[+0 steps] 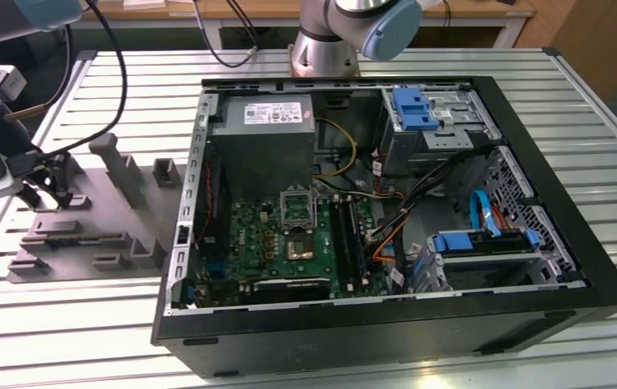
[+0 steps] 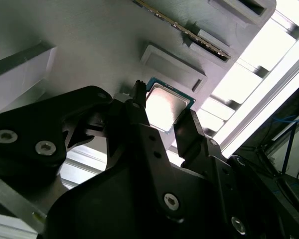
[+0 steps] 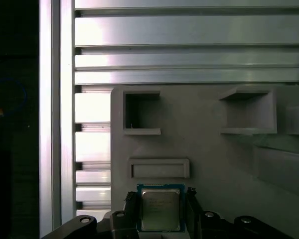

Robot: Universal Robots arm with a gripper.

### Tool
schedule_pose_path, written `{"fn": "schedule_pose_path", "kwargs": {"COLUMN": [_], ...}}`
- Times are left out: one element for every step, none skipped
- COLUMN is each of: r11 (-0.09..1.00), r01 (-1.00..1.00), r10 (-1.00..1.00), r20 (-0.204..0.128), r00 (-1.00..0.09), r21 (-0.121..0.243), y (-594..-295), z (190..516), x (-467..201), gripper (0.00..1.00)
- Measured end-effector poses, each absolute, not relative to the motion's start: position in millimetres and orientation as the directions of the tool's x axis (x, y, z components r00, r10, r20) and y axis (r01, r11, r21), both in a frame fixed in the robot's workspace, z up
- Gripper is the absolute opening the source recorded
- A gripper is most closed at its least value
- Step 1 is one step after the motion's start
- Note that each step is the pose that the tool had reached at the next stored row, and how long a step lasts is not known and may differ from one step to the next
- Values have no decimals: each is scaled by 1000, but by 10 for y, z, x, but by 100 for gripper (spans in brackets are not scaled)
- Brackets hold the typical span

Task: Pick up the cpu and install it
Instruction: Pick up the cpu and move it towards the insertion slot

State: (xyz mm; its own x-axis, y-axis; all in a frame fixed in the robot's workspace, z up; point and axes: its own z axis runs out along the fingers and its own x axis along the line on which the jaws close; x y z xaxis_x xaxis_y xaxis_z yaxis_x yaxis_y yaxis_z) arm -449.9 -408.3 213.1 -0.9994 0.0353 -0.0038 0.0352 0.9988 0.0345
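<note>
Pick-up step in hand. Claw (image 2: 163, 107) appears clamped on two opposite edges of the cpu (image 3: 160, 210), at the grey holder block (image 3: 214, 164) on the tabletop (image 1: 70, 324), outside the computer case (image 1: 567, 267). Judgement: lifting calls for a level, firm hold.

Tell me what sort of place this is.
Probably a robotics lab bench set up for computer assembly. An open black computer case lies on a slatted aluminium table, a grey fixture plate with pockets sits beside it, and a robot's pincer is at the cpu.
</note>
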Motion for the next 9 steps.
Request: {"fn": "schedule_pose_path", "kwargs": {"r11": [999,999,999,999,999,999,999,999,999], "r01": [35,35,35,35,35,35,35,35,35], "r10": [35,35,35,35,35,35,35,35,35], "r20": [-4,-4,-4,-4,-4,-4,-4,-4,-4], "r00": [-999,-999,-999,-999,-999,-999,-999,-999,-999], "r21": [34,34,34,34,34,33,33,32,32], "y": [-4083,-4083,-4083,-4083,-4083,-4082,-4082,-4082,-4082], "z": [2139,2148,2156,2160,2163,2164,2166,2172,2182], "x": [-4499,-4499,-4498,-4498,-4497,-4498,-4498,-4498,-4499], "gripper": [47,47,47,47,47,47,47,47,47]}}
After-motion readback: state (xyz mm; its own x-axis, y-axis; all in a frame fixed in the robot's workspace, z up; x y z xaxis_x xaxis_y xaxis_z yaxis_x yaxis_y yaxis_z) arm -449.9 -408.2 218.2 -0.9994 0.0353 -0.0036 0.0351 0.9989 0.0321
